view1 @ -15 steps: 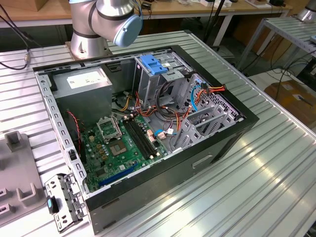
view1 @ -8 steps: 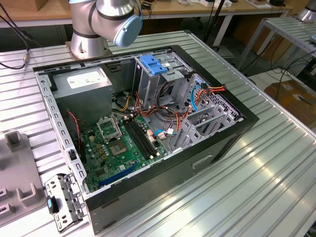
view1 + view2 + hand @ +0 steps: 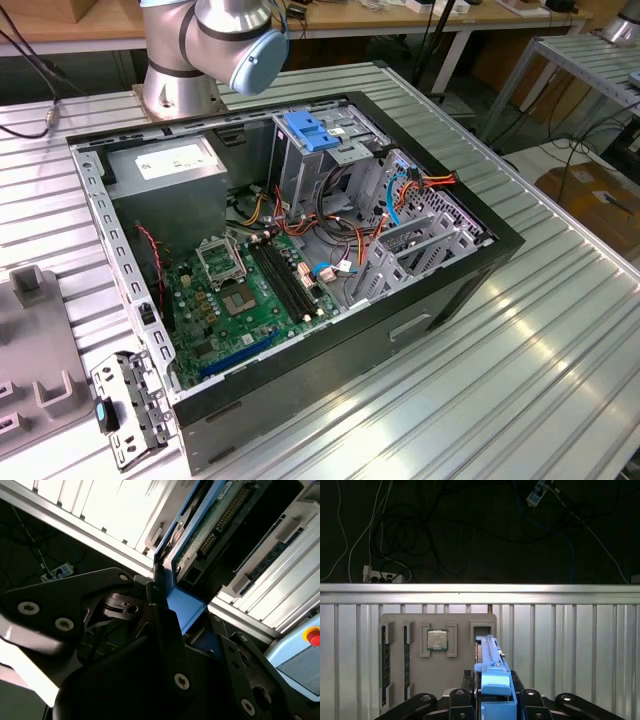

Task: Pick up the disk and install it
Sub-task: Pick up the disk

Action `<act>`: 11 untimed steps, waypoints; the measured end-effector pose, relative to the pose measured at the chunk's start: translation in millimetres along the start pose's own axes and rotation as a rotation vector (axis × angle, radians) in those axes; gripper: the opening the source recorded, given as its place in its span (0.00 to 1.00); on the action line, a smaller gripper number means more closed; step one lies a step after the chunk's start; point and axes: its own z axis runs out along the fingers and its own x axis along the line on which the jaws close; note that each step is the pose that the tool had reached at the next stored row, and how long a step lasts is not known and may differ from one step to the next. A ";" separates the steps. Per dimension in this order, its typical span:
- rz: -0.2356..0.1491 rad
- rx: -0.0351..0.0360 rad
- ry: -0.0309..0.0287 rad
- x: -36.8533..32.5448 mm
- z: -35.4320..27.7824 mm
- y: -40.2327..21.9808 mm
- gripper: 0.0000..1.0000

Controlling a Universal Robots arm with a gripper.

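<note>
The ribbed metal table (image 3: 560, 330) carried the grey tray (image 3: 440, 680). The open computer case (image 3: 440, 300) stood just beside that tray, on the exterior view's right of it. The robot arm (image 3: 215, 40) rose well apart from the tray, beyond the case. At the tray's edge the gripper (image 3: 492, 692) was clamped on the disk (image 3: 491, 655), its fingers (image 3: 162, 630) pressed against the blue rail (image 3: 186, 605). The disk stood on edge, near the tray's processor chip (image 3: 437, 640); whether it touched the tray could not be told. Memory sticks (image 3: 384, 660) lay in the tray's slots, on the chip's other side from the disk.
</note>
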 end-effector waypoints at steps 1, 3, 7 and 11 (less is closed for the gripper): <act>0.000 -0.0001 0.0000 0.0 -0.6 0.0 0.37; 0.000 -0.0001 0.0001 0.0 -2.9 0.0 0.37; 0.000 -0.0008 0.0000 -0.1 -7.4 -0.1 0.37; 0.000 -0.0025 0.0000 -0.2 -13.6 -0.3 0.37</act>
